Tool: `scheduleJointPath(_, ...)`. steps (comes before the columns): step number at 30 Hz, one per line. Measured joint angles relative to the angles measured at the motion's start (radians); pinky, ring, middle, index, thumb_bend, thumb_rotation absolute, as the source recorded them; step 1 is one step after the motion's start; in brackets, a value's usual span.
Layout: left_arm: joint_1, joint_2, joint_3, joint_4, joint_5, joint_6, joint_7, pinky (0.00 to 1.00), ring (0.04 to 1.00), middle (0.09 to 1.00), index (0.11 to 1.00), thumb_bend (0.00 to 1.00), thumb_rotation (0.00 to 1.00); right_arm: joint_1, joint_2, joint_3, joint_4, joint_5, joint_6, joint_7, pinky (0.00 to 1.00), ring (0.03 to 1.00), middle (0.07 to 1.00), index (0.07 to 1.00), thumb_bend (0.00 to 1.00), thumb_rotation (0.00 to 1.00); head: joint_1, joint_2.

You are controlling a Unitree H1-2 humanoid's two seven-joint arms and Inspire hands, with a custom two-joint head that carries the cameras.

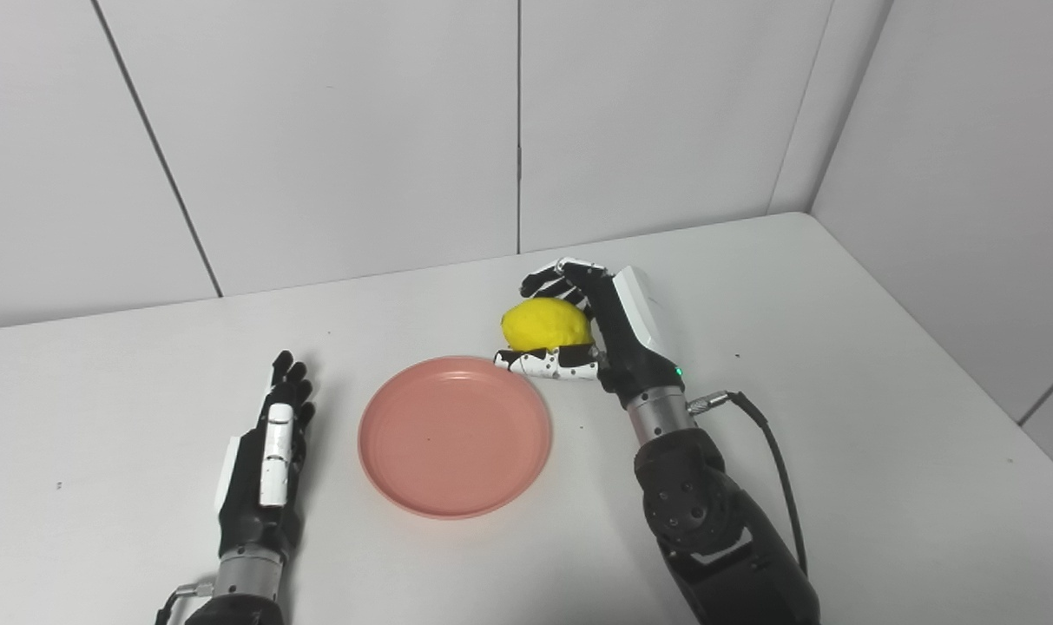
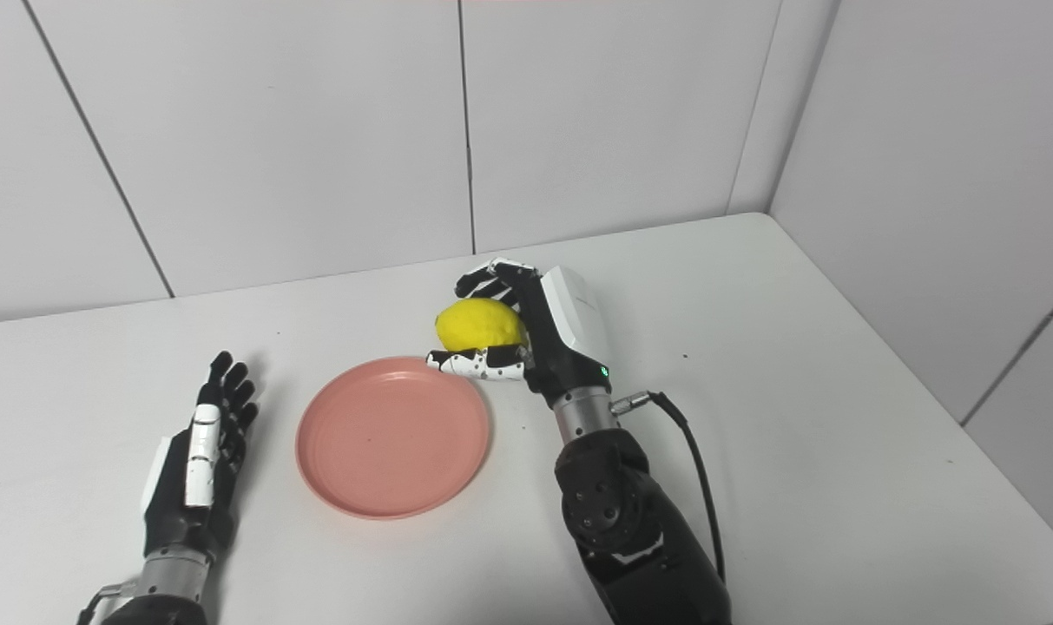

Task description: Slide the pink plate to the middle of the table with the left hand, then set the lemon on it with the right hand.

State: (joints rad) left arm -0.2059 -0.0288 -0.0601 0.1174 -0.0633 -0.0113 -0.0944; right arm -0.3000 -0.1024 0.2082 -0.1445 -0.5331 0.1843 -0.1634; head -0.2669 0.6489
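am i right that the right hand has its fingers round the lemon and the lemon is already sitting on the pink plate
Not quite. The right hand does have its fingers round the lemon, but the lemon is beyond the pink plate's far rim, not on it. The plate is bare in the left eye view.

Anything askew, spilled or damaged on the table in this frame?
Nothing stands out. The pink plate lies flat and empty near the table's middle. The right hand is closed around the lemon just beyond the plate's far rim. The left hand rests open beside the plate, apart from it. No spills or visible damage.
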Motion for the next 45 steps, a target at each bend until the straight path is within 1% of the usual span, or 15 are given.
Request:
scheduleJointPath(1, 0.000, -0.003, 0.000, 0.000, 0.000, -0.001, 0.001, 1.00, 1.000, 1.000, 1.000, 0.54, 1.00, 0.000, 0.006, 0.008, 0.008, 0.001, -0.010, 0.003, 0.15, 0.243, 0.446, 0.503, 0.52, 0.00, 0.000, 0.000)
scheduleJointPath(3, 0.001, -0.011, 0.000, 0.000, -0.001, -0.001, 0.003, 1.00, 1.000, 1.000, 1.000, 0.53, 1.00, 0.000, 0.008, 0.030, 0.027, 0.000, -0.026, 0.007, 0.20, 0.284, 0.430, 0.514, 0.52, 0.00, 0.014, -0.002)
scheduleJointPath(4, 0.002, -0.016, 0.000, 0.000, -0.001, -0.001, 0.005, 1.00, 1.000, 1.000, 1.000, 0.53, 1.00, 0.000, 0.009, 0.038, 0.036, -0.001, -0.028, 0.013, 0.21, 0.287, 0.425, 0.516, 0.52, 0.00, 0.031, -0.002)
scheduleJointPath(6, 0.003, -0.025, 0.001, -0.001, -0.001, -0.001, 0.007, 1.00, 1.000, 1.000, 1.000, 0.51, 1.00, 0.000, 0.009, 0.053, 0.048, -0.001, -0.030, 0.027, 0.19, 0.272, 0.419, 0.515, 0.52, 0.00, 0.060, 0.000)
scheduleJointPath(8, 0.004, -0.032, 0.001, -0.001, -0.001, -0.001, 0.010, 1.00, 1.000, 1.000, 1.000, 0.49, 1.00, -0.002, 0.011, 0.063, 0.064, -0.006, -0.040, 0.030, 0.15, 0.227, 0.459, 0.493, 0.52, 0.00, 0.072, -0.003)
scheduleJointPath(10, 0.005, -0.037, 0.001, -0.002, -0.001, -0.001, 0.018, 1.00, 1.000, 1.000, 1.000, 0.48, 1.00, -0.005, 0.013, 0.073, 0.072, -0.015, -0.044, 0.034, 0.14, 0.217, 0.468, 0.489, 0.52, 0.00, 0.072, -0.003)
scheduleJointPath(11, 0.006, -0.039, 0.000, -0.002, 0.000, -0.001, 0.021, 1.00, 1.000, 1.000, 1.000, 0.48, 1.00, -0.007, 0.015, 0.077, 0.076, -0.016, -0.045, 0.037, 0.14, 0.229, 0.441, 0.503, 0.52, 0.00, 0.083, -0.006)
scheduleJointPath(14, 0.007, -0.049, -0.007, -0.001, 0.004, -0.002, 0.029, 1.00, 1.000, 1.000, 1.000, 0.48, 1.00, -0.019, 0.018, 0.087, 0.093, -0.018, -0.047, 0.047, 0.13, 0.211, 0.473, 0.488, 0.52, 0.00, 0.095, -0.008)
scheduleJointPath(21, 0.008, -0.057, -0.019, -0.001, 0.043, -0.005, 0.048, 1.00, 1.000, 1.000, 1.000, 0.47, 1.00, -0.035, 0.023, 0.110, 0.144, -0.024, -0.079, 0.061, 0.18, 0.276, 0.437, 0.517, 0.52, 0.00, 0.133, -0.009)
scheduleJointPath(23, 0.009, -0.058, -0.023, 0.000, 0.053, -0.008, 0.058, 1.00, 1.000, 1.000, 1.000, 0.47, 1.00, -0.037, 0.024, 0.117, 0.165, -0.026, -0.085, 0.064, 0.18, 0.264, 0.474, 0.490, 0.52, 0.00, 0.138, -0.009)
scheduleJointPath(25, 0.009, -0.061, -0.026, 0.002, 0.063, -0.012, 0.066, 1.00, 1.000, 1.000, 1.000, 0.48, 1.00, -0.039, 0.026, 0.122, 0.187, -0.031, -0.087, 0.065, 0.18, 0.263, 0.478, 0.488, 0.52, 0.00, 0.155, -0.011)
scheduleJointPath(28, 0.009, -0.062, -0.027, 0.002, 0.063, -0.012, 0.067, 1.00, 1.000, 1.000, 1.000, 0.48, 1.00, -0.045, 0.025, 0.124, 0.227, -0.027, -0.110, 0.065, 0.22, 0.297, 0.447, 0.515, 0.52, 0.00, 0.167, -0.011)
scheduleJointPath(31, 0.009, -0.063, -0.032, 0.004, 0.075, -0.015, 0.075, 1.00, 1.000, 1.000, 1.000, 0.48, 1.00, -0.049, 0.027, 0.125, 0.249, -0.024, -0.127, 0.065, 0.16, 0.231, 0.472, 0.490, 0.52, 0.00, 0.175, -0.011)
scheduleJointPath(33, 0.009, -0.064, -0.035, 0.005, 0.085, -0.017, 0.080, 1.00, 1.000, 1.000, 1.000, 0.48, 1.00, -0.053, 0.028, 0.126, 0.267, -0.024, -0.129, 0.065, 0.15, 0.219, 0.473, 0.488, 0.52, 0.00, 0.186, -0.012)
scheduleJointPath(45, 0.009, -0.067, -0.043, 0.008, 0.090, -0.022, 0.082, 1.00, 1.000, 1.000, 1.000, 0.48, 1.00, -0.069, 0.015, 0.155, 0.323, -0.094, -0.139, 0.053, 0.15, 0.235, 0.474, 0.490, 0.52, 0.00, 0.195, -0.011)
